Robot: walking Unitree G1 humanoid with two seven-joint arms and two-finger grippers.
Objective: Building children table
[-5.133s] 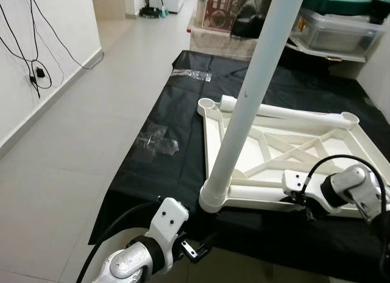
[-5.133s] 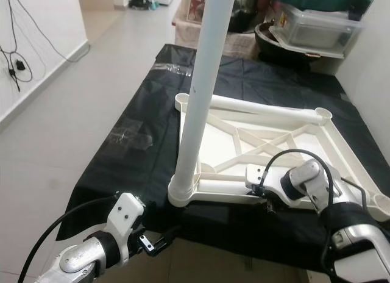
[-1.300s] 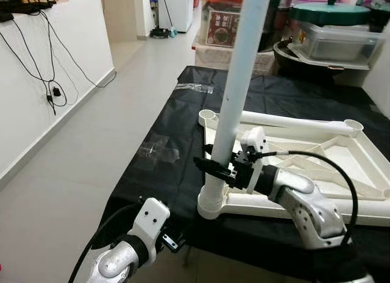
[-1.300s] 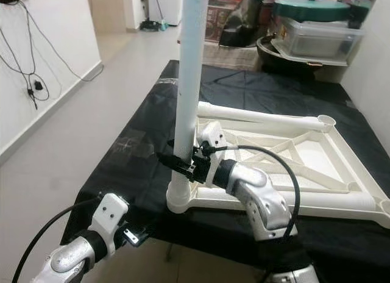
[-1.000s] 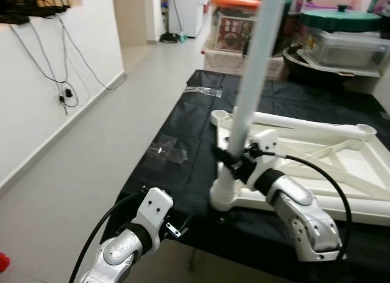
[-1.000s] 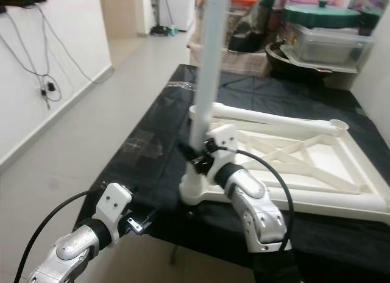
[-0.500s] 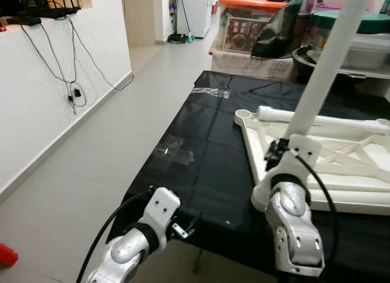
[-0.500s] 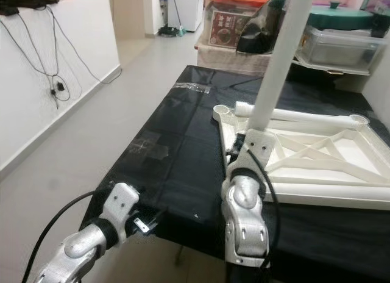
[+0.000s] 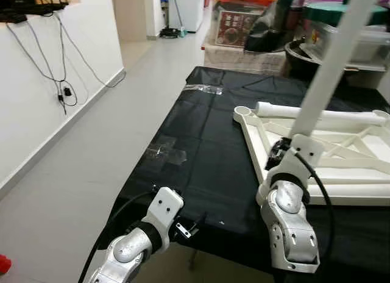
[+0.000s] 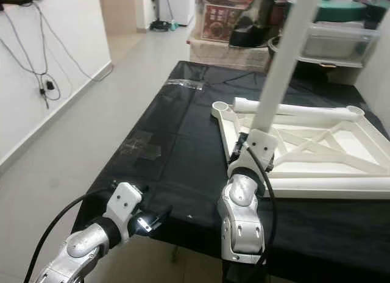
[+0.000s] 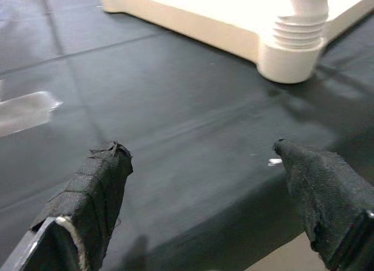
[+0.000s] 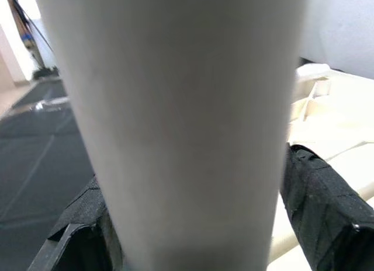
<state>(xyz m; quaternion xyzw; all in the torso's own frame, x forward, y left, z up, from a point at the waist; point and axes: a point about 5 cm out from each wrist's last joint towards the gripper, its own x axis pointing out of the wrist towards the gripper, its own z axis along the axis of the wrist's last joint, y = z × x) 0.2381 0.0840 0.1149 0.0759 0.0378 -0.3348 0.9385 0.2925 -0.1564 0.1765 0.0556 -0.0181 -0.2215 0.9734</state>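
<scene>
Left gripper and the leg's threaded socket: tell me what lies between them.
Only bare black sheet lies between the open left gripper and the socket, seen in the left wrist view.

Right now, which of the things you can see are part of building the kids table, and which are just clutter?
For the job:
upside-down white tabletop
upright white leg, right gripper open around it
second white leg lying on the tabletop
black cloth as work surface

Just lying about:
plastic storage bins
wall cables
left gripper, open
</scene>
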